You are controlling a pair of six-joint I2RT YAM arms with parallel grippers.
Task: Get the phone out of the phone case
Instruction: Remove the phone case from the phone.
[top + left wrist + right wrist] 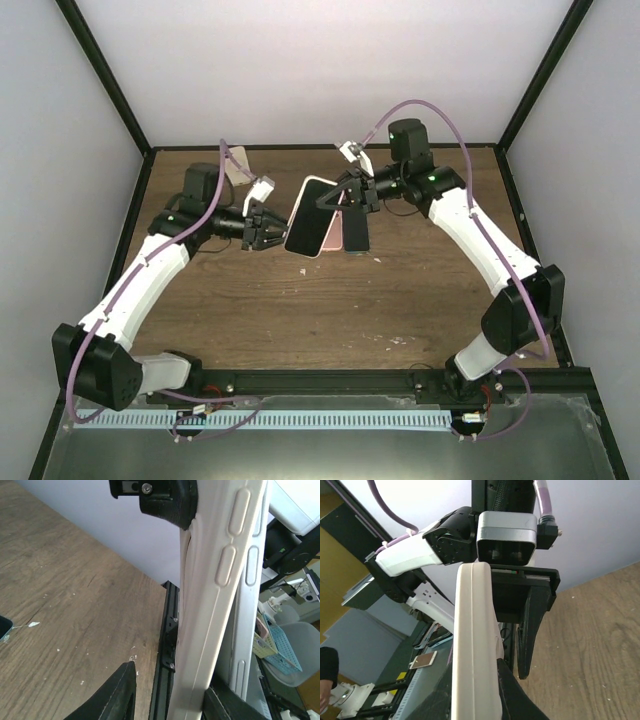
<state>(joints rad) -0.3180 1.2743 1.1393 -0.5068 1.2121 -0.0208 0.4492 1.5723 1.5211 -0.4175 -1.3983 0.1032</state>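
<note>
Phone [308, 218] and phone case [210, 605] hang in the air between the two tools, well above the surface [300, 320], with the screen tilted up toward the overhead camera. Holding them off the surface looks deliberate. Both long edges are free, so one tool can anchor the case while the other works at its lip.

The right tool [347, 197] has one long edge. In its wrist view the pale rim of the case runs straight down between the dark pads at the bottom, one on either side, so I judge it clamped on the case as the anchor.

The left tool [278, 230] sits at the opposite long edge with its jaws standing apart. Its upper finger [167, 502] presses against the side of the case just ahead of it. Its lower finger [117, 692] is clear of the case, with bare surface showing in the gap. That reads as a pushing or prying contact, not a grasp.

Just beyond the button-moulded rim, seen from the left tool, a second, greyer edge with its own slots shows. It may be the phone's side parting from the case, but I cannot tell.

From overhead the dark screen sits inside a pale rim, so the phone is probably seated, or at most partly lifted. With only one firm grip, a hard push could twist the case out of the right tool.
</note>
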